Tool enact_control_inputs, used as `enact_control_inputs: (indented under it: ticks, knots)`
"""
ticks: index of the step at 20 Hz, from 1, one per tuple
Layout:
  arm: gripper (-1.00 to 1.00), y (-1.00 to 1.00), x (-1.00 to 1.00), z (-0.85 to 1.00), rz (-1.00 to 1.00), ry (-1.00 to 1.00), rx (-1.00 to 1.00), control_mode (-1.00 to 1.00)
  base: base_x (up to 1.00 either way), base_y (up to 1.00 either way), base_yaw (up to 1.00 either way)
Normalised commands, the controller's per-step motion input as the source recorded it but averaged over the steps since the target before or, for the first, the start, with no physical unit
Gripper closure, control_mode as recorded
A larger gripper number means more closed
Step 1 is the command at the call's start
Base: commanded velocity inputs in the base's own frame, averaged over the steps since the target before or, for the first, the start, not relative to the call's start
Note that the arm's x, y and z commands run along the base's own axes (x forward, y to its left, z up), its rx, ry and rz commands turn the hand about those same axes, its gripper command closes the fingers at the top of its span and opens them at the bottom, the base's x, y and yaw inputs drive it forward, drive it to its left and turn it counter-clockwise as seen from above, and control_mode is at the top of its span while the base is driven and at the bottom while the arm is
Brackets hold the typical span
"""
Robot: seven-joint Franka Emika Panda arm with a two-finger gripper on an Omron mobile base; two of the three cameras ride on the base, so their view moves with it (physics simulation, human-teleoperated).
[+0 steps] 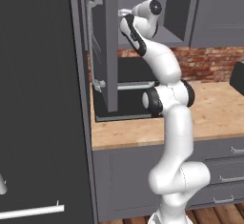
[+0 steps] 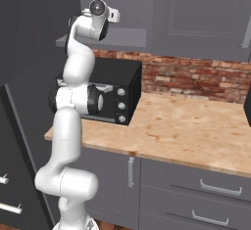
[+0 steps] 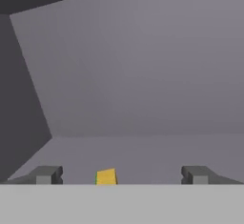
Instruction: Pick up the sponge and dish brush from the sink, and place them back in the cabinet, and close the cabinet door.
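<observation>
Sponge point(image 3: 106, 176), the small green-and-yellow block, lies on the matte grey wall cabinet's point(image 3: 143, 75) plain inner shelf at my claw's point(image 3: 122, 175) six o'clock, between wide-apart, empty fingertips, so I judge closing on it comes next.

sponge point(image 3: 106, 176) mostly cut off below

Flat, even rendered light, no clear source. Countertop point(image 1: 214, 108) evenly lit and warm, no glare. No visible shadow under the toaster oven point(image 2: 115, 97). Tall dark unit point(image 1: 38, 99) at left nearly featureless. Cabinet point(image 3: 143, 75) interior dim grey, darker on its left wall. All views slightly soft and low-resolution; no edge distortion.
</observation>
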Motion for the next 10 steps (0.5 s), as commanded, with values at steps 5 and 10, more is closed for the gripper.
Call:
enact_control_inputs:
  ticks: [5,10]
  knots:
    - [-1.0,-0.01,-0.26,0.0,-0.07,-0.01,0.13,-1.0,0.0,0.0,0.0]
    - [-1.0,-0.04,-0.33,0.04,-0.04,-0.02,0.12,-1.0,0.0,0.0,0.0]
